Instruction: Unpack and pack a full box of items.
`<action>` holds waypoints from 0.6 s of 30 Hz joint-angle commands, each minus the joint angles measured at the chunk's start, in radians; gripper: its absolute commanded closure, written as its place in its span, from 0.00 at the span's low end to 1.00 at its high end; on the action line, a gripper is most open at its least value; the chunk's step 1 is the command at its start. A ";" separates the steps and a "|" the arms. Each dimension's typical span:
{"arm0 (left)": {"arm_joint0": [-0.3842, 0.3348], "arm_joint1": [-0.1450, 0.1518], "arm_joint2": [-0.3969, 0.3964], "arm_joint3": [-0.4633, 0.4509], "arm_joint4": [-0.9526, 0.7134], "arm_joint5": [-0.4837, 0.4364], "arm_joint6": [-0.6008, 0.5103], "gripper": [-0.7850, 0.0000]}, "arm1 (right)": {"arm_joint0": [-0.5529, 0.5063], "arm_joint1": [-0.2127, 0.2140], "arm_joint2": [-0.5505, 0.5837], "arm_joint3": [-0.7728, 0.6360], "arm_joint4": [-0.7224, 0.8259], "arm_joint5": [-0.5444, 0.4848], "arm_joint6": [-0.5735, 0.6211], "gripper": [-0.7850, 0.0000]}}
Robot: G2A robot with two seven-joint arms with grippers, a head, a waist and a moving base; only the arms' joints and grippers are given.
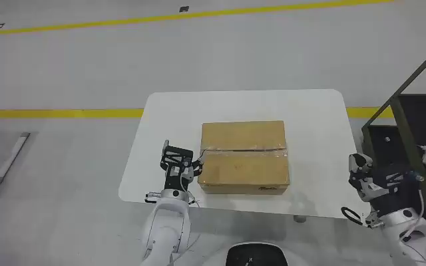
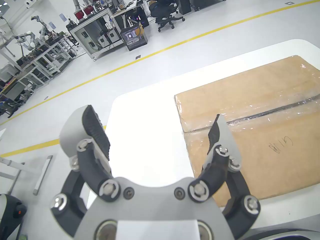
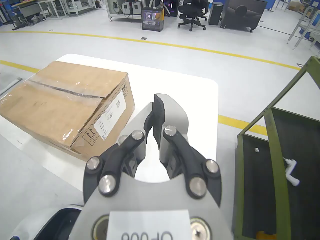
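**Left tool sits at the sealed box's short end; right tool waits at the bench's right edge**

The brown cardboard box [image 1: 244, 156] lies near the middle of the white, round-cornered bench [image 1: 173, 113]. Its flaps are down and a strip of clear glossy tape [image 2: 275, 109] runs along the centre seam. The long axis, and the seam with it, runs side to side across the robot's front, so each short end faces one arm.

The left tool [image 2: 153, 118] has its jaws spread wide and holds nothing. It is just beside the box's left short end, about level with the seam's end and pointing away from the robot. Whether its inner finger [image 2: 220, 131] hangs over the box's edge or stands just outside it cannot be told.

The right tool [image 3: 155, 116] has its pads drawn together on nothing. It is at the bench's right edge, well apart from the box's labelled right end and next to an olive-green metal frame with dark panels [image 3: 273, 146].

Unpacking looks not yet begun. The left arm is clearly the nearer one, so the opening move probably falls to it, with the box lying toward the robot's right of that tool. The seam would be worked along the long axis from that end.
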 commanded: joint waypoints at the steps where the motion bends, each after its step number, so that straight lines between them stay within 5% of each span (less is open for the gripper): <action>1: 0.000 0.000 0.000 0.000 0.000 0.000 0.000 0.00 | 0.005 -0.001 0.000 0.005 -0.002 -0.005 -0.001 1.00; 10: 0.000 0.000 0.000 0.000 0.000 0.000 0.000 0.00 | 0.054 -0.007 -0.038 0.072 -0.024 -0.036 0.012 1.00; 18: 0.000 0.000 0.000 0.000 0.000 0.000 0.000 0.00 | 0.178 -0.019 -0.181 0.208 -0.060 -0.044 0.048 1.00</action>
